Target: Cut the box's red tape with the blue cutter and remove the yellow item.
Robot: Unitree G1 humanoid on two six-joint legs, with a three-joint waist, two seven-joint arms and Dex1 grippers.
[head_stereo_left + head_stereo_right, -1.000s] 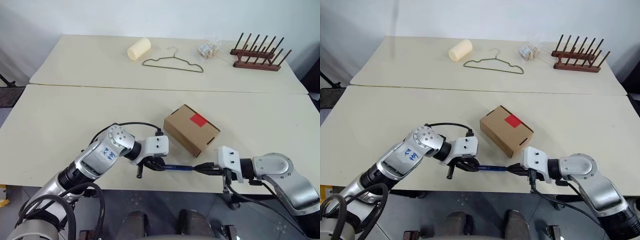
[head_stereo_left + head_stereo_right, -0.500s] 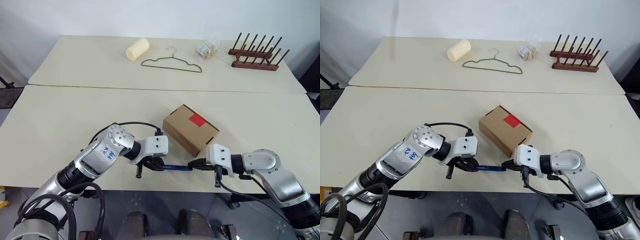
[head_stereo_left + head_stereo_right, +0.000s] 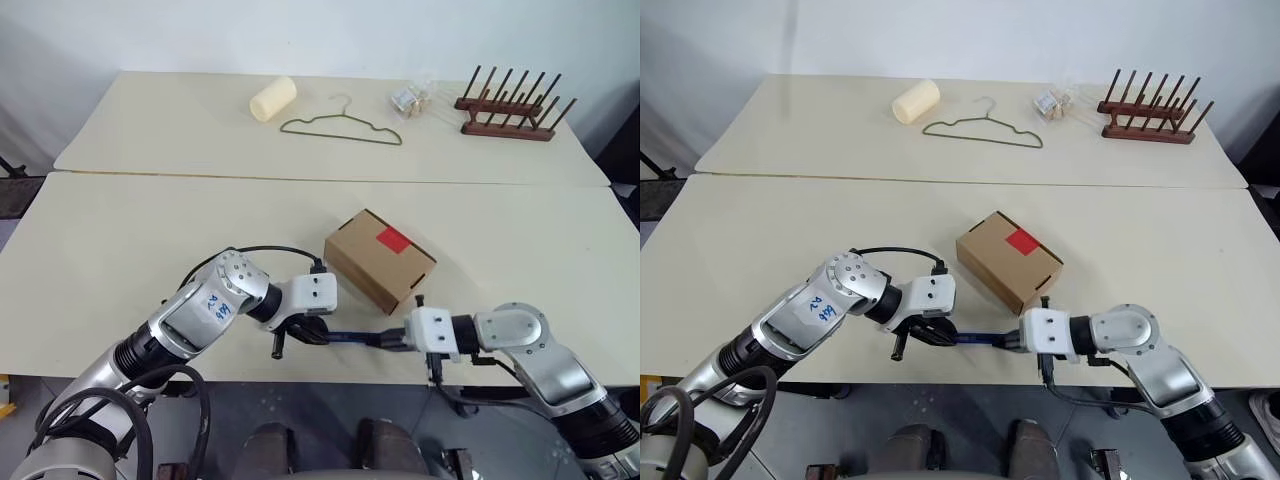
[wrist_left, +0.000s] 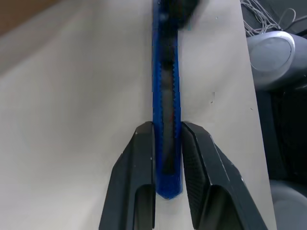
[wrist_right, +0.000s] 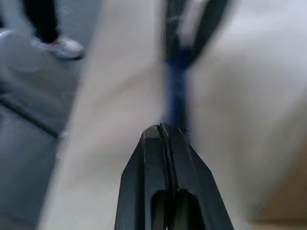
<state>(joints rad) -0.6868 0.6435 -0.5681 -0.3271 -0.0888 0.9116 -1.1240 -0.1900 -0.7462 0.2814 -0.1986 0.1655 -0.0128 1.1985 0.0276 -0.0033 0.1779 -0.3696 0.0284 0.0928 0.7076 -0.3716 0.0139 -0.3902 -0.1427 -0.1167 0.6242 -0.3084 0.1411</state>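
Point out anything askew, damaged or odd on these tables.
Nothing looks damaged or spilled. The box sits skewed to the table edge, red tape intact and flaps shut. The blue cutter lies near the front edge, pinched by the left gripper at one end, with the shut right gripper at its other end.

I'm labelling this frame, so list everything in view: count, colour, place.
box: one, brown, mid near table.
tape: one, red, on box's top.
cutter: one, blue, near table edge, between the two grippers.
roll: one, cream, far table, left.
hanger: one, grey-green wire, far table, centre.
packet: one, clear, far table, beside rack.
rack: one, dark wood pegs, far table, right.
tables: two, cream, end to end.
left gripper: one, jaws shut on cutter's end.
right gripper: one, jaws shut, at cutter's other end.
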